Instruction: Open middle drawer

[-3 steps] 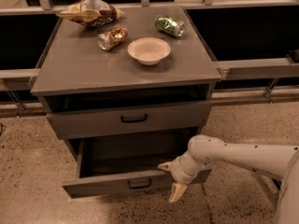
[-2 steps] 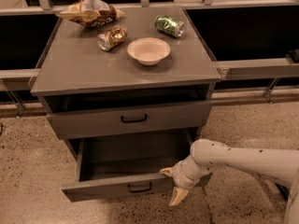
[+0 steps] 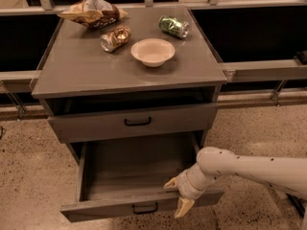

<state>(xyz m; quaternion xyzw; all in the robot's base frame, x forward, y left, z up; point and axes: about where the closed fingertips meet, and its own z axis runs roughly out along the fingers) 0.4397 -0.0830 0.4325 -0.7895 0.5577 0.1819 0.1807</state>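
The tool (image 3: 173, 200) is at the end of a pale arm (image 3: 249, 169) that comes in from the right. It sits low, at the right end of the middle drawer (image 3: 105, 210).

The middle drawer is pulled far out, and you can see its bare floor. The drawer spreads out to the left of the tool. Its small black handle (image 3: 145, 208) is just left of the tool, on the flat front. The tool is gripping the front, with its two fingers spread apart. One finger (image 3: 170, 183) points left over the inside of the drawer. The other finger (image 3: 183, 207) points down on the outside of the front. The top edge of the front runs between them. The fingers grip it.

Above the tool is the upper drawer (image 3: 86, 126), with its own black handle (image 3: 137, 122). A dark gap shows over it.

Higher still is the table (image 3: 96, 75) top. On it, far up from the tool, are a cream bowl (image 3: 152, 51), a green can (image 3: 173, 26) lying on its side, a gold can (image 3: 115, 38) also on its side, and a crumpled snack bag (image 3: 91, 12).
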